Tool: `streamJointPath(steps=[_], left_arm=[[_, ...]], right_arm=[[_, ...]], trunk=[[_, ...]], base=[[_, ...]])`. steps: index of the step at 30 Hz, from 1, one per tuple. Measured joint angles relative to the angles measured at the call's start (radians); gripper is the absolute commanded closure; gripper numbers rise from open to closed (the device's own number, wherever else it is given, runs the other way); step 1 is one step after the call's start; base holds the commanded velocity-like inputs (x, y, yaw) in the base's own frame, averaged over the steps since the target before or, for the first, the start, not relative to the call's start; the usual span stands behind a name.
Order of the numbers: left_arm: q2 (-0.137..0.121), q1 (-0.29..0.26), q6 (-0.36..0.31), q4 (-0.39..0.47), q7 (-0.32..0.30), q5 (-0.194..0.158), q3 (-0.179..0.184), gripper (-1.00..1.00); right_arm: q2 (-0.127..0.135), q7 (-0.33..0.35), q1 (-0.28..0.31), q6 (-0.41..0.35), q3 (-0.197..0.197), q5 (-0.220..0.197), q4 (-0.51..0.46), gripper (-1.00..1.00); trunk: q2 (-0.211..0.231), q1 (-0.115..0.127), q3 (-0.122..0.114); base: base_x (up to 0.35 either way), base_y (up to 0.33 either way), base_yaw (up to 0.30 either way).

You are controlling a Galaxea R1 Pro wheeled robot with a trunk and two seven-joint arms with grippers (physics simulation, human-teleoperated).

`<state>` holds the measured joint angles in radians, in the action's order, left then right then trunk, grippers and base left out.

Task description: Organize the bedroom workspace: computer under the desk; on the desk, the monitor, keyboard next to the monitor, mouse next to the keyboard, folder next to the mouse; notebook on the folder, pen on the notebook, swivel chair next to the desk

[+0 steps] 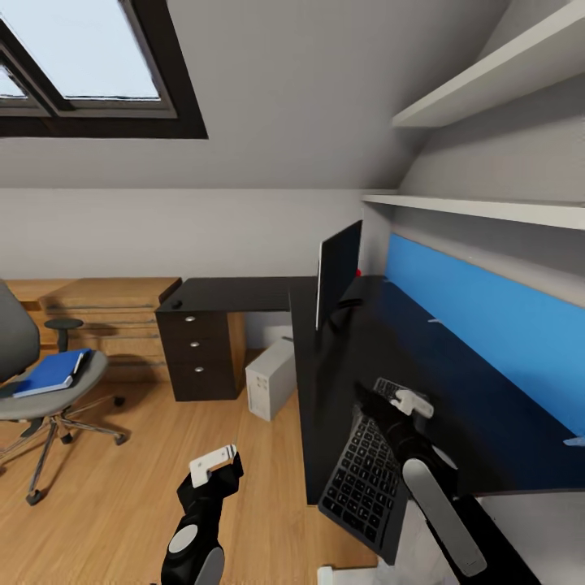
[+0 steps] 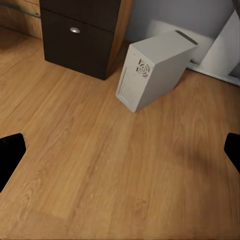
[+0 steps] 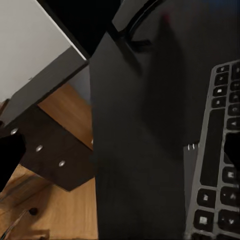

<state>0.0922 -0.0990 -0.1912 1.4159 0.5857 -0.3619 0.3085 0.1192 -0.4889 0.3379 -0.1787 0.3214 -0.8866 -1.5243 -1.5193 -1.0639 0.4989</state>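
The black desk [image 1: 244,292] carries the monitor [image 1: 337,272], seen edge-on. The keyboard [image 1: 366,475] lies askew, with one end overhanging the desk's front edge. My right gripper [image 1: 372,404] hovers open just above the keyboard [image 3: 220,165], one finger over the keys. The mouse [image 1: 176,304] sits on the desk's far left wing. The grey computer [image 1: 270,378] stands tilted on the floor under the desk. The blue folder [image 1: 50,372] rests on the swivel chair [image 1: 16,341] at left. My left gripper [image 1: 218,471] hangs open over bare floor, facing the computer [image 2: 155,70]. I cannot make out the notebook or pen.
A black drawer unit [image 1: 197,349] stands under the desk's left wing, with a wooden chest of drawers [image 1: 106,313] beyond it. White shelves [image 1: 487,89] jut out above the blue back panel [image 1: 487,325]. Wooden floor [image 1: 162,455] spreads between chair and desk.
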Motion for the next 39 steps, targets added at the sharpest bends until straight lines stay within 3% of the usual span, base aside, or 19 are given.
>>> streamJointPath(steps=[4, 13, 33, 36, 39], left_arm=[[0.000, 0.000, 0.000, 0.001, 0.001, 0.000, 0.000, -1.00], [0.000, 0.000, 0.000, 0.001, 0.003, 0.000, 0.000, -1.00], [0.000, 0.000, 0.000, 0.000, 0.004, 0.001, 0.000, -1.00], [0.000, 0.000, 0.000, 0.000, 0.004, 0.001, 0.000, -1.00], [0.001, 0.000, -0.001, 0.000, 0.006, 0.000, 0.001, -1.00]], right_arm=[[0.010, -0.002, -0.001, 0.001, -0.009, -0.021, -0.001, -1.00], [0.010, -0.001, -0.002, 0.004, -0.009, -0.023, 0.001, -1.00], [0.009, 0.008, -0.001, 0.006, -0.010, -0.021, 0.039, -1.00], [0.006, 0.007, -0.001, 0.025, -0.011, -0.020, 0.067, -1.00], [0.002, 0.006, -0.001, 0.102, -0.008, -0.021, 0.119, -1.00]], trunk=[[0.000, 0.000, 0.000], [0.000, 0.000, 0.000], [0.000, 0.000, 0.000], [0.000, 0.000, 0.000], [0.000, 0.001, 0.000]], base=[[-0.334, 0.057, -0.064], [-0.334, 0.114, -0.216], [-0.320, 0.168, -0.006], [-0.127, 0.067, 0.000], [-0.048, 0.025, 0.000]])
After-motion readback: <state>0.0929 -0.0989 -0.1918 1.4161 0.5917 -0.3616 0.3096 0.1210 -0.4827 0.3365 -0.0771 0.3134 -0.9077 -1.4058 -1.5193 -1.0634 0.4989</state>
